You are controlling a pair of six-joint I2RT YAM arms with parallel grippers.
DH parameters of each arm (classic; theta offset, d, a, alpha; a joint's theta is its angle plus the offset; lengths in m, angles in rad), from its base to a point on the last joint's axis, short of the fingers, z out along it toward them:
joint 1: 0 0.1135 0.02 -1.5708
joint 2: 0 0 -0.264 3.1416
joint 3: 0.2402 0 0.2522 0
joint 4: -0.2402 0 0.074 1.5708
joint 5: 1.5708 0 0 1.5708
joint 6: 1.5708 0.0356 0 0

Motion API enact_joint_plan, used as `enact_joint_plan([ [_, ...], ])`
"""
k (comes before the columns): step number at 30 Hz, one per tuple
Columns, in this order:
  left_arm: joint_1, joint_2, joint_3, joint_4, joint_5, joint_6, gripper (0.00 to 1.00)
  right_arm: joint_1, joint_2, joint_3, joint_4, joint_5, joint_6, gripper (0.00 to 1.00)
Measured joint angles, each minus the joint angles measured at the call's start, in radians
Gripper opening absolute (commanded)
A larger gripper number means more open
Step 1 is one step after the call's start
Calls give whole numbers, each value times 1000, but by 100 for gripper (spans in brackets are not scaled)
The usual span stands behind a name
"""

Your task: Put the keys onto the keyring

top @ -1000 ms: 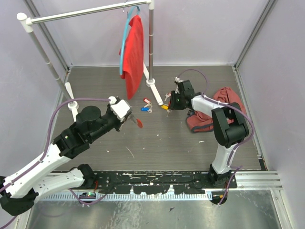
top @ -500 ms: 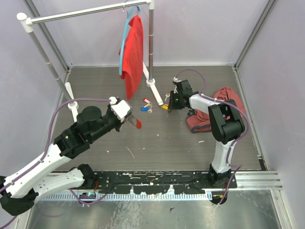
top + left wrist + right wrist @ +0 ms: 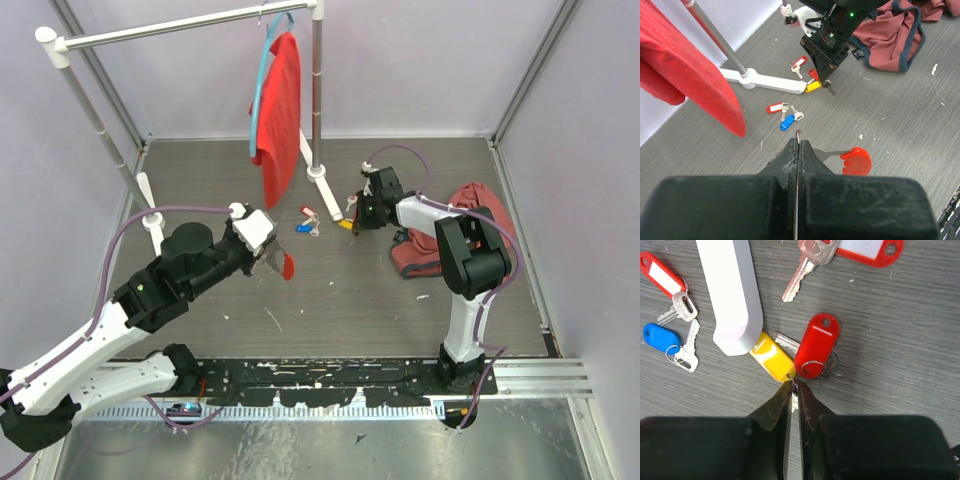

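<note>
- Your left hand (image 3: 797, 144) is closed tight, fingers pressed together, and it is gripping the keyring (image 3: 856, 161). A thin silvery strip runs out from between the fingers to the red plastic piece, which hangs off to the hand's right above the bench (image 3: 330, 300).
- From above, that red piece shows just off the tip of the left hand, well short of the keys.
- Behind the left hand, a red shirt (image 3: 280, 110) hangs on a blue hanger from the white rack. One white foot of the rack (image 3: 765, 80) lies flat on the bench.
- Near that foot you have two keys lying close together: the red-tagged key (image 3: 774, 107) and the blue-tagged key (image 3: 786, 123).
- At the end of the foot lies the yellow-tagged key (image 3: 772, 359), its tag against the rounded white end.
- Touching the yellow tag's right side is a second red-tagged key (image 3: 816, 345), with its split ring at the near end.
- Farther back lies a third red-tagged key (image 3: 865, 252), its blade pointing down and to the left.
- Your right hand (image 3: 792, 386) is down at the bench with its tips at the ring end of the yellow tag. The fingers are drawn almost together, with only a thin slit between them. You cannot tell from these views whether they actually pinch the ring.
- To the right of that arm, a maroon garment (image 3: 470, 215) lies crumpled on the bench.
</note>
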Motion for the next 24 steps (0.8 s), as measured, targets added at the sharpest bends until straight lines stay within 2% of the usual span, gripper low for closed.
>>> enact_joint_plan([
  [3,0,0,0,0,0,0,0,0,0,1,0,-10,-1,13],
  [9,0,0,0,1,0,0,0,0,0,3,0,-18,-4,1],
  [18,0,-2,0,1,2,0,0,0,-18,0,-18,-17,-51,1],
  [24,0,-2,0,1,9,0,0,0,-171,-63,-32,-34,-81,1],
])
